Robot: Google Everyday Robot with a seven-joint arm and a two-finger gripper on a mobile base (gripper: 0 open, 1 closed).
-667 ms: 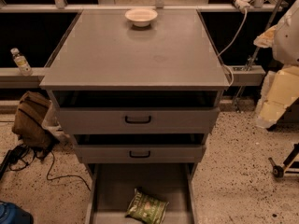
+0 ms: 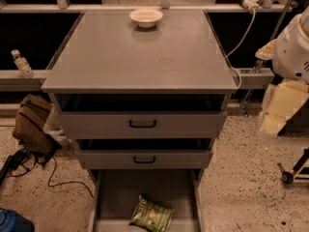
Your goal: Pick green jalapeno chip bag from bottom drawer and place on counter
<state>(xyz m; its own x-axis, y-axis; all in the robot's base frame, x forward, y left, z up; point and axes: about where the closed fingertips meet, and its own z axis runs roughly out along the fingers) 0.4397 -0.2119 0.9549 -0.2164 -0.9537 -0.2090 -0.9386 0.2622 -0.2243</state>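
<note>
In the open bottom drawer (image 2: pixel 145 185) of a grey three-drawer cabinet: one green jalapeno chip bag (image 2: pixel 151 212), lying flat and slightly askew on the drawer floor near the front, free of the side walls. Above it: middle drawer (image 2: pixel 111 159) and top drawer (image 2: pixel 96 124), each with a black handle and each closed. On the worktop (image 2: pixel 140 57): one white bowl (image 2: pixel 146 17), upright, near the far edge. At the right margin: gripper (image 2: pixel 280 110), cream-coloured, hanging below the white arm over the speckled floor (image 2: pixel 241 178), well apart from the cabinet; whether open or closed cannot be told. On the left ledge: plastic bottle (image 2: pixel 21 63). On the floor at left: brown bag (image 2: pixel 31 122).
</note>
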